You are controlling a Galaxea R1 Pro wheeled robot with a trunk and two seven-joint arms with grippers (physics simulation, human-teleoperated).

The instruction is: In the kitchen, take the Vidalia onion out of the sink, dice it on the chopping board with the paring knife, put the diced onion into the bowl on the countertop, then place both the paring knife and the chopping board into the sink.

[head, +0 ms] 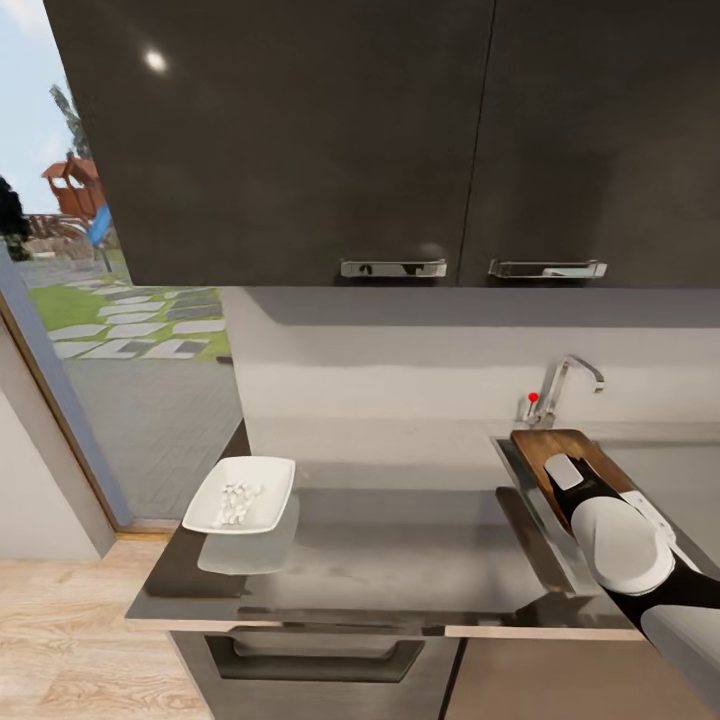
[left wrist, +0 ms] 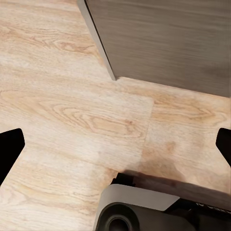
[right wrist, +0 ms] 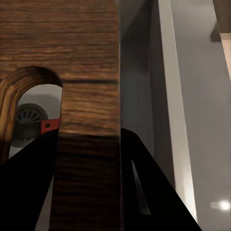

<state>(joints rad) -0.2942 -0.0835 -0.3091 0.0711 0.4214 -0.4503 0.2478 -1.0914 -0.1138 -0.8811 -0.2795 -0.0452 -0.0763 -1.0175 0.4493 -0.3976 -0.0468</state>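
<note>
Here the right arm (head: 625, 545) reaches over the sink (head: 530, 500) (fingers (right wrist: 29, 192) clamping the chopping board (right wrist: 86, 72)).

No readable text, label, brand, number or sign anywhere in the three views. Only a few pale, blurred marks near the edge of the dark robot base (left wrist: 192, 211) in the left wrist view, too faint and too small to make out as letters.
</note>
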